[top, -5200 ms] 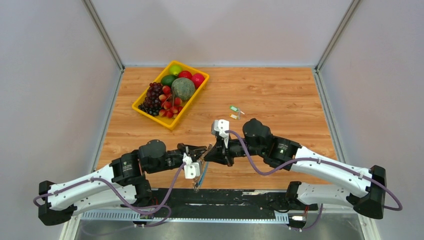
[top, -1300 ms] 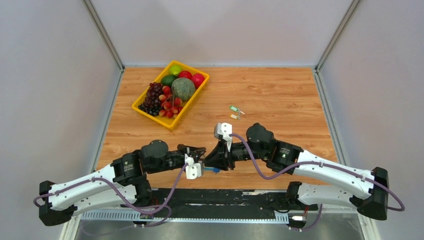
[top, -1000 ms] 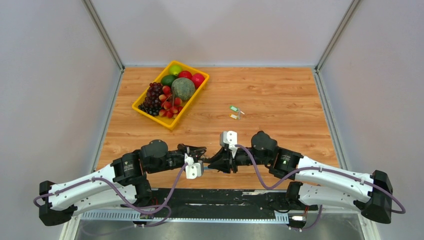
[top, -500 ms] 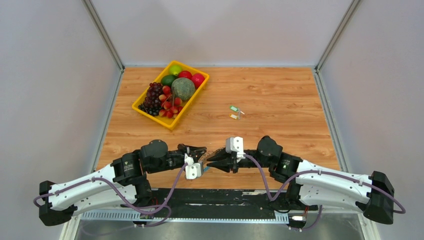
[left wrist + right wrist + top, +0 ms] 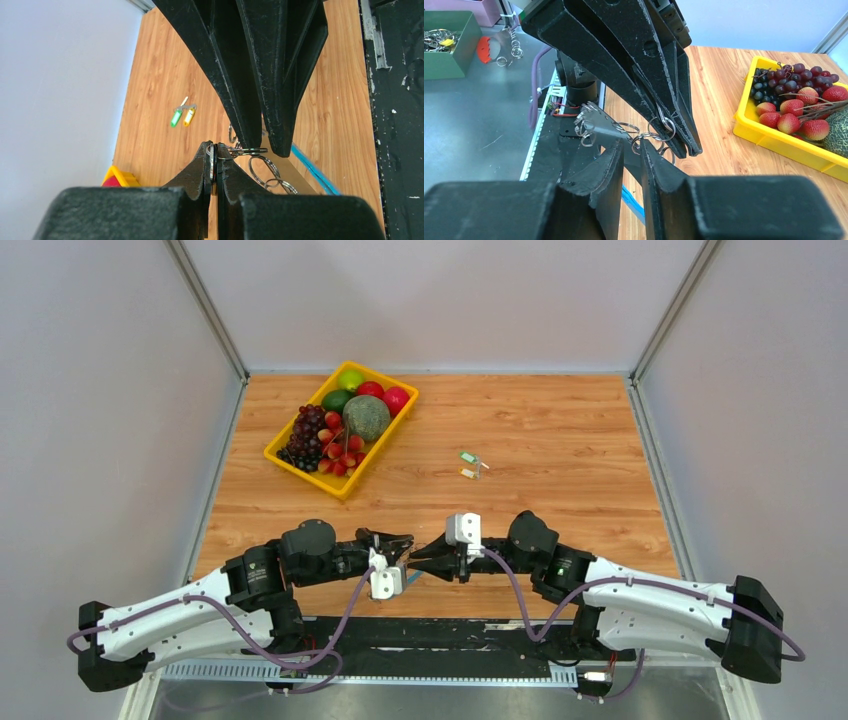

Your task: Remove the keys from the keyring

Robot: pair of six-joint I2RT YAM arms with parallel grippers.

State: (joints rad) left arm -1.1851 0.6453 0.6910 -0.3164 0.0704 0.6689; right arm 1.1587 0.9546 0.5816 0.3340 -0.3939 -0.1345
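Centrally, L gripper [image 5: 211,149] pinching keyring [image 5: 250,150], R gripper [image 5: 631,145] tip-to-tip, 2 keys [image 5: 468,465] apart

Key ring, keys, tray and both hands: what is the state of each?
Left hand: shut on the key ring.
Right hand: almost closed at the key ring; grip unclear.
Key ring: held in the air.
Two keys: loose, lying on the table.
Tray: full of fruit.

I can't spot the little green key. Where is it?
In the top view the green key lies on the wooden table, right of the yellow fruit tray, beside the orange key.
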